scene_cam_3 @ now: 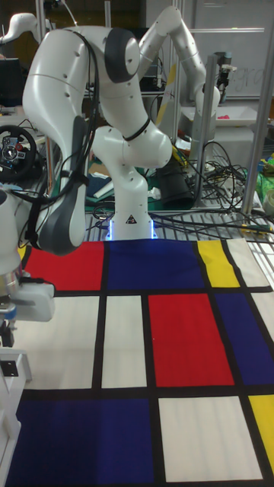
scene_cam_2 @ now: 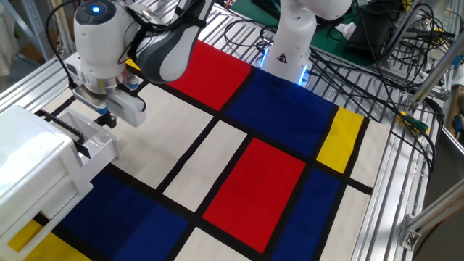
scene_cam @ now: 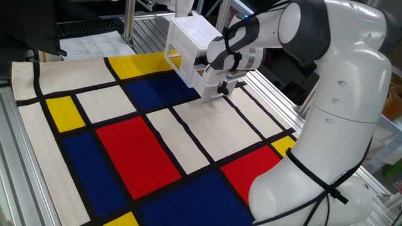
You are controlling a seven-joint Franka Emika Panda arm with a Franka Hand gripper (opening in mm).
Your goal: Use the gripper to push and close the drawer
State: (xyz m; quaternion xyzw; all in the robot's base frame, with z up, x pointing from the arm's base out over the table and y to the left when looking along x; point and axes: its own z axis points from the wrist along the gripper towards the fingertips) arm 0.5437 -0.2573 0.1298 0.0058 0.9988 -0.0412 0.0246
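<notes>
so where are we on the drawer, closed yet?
Not yet. Done: the pincer has been brought down to the front of the drawer on the white cabinet. In hand: it sits right at the drawer face, though actual contact can't be confirmed. Left: the drawer sticks out of the cabinet, so the push itself remains.

Colour-block cloth (scene_cam: 157, 144) on table (scene_cam: 144, 34)

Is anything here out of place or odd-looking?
Only one thing: the drawer of the small white cabinet sticks out partway instead of sitting flush. The gripper is right at its front. Nothing looks spilled or broken on the colourful mat.
</notes>
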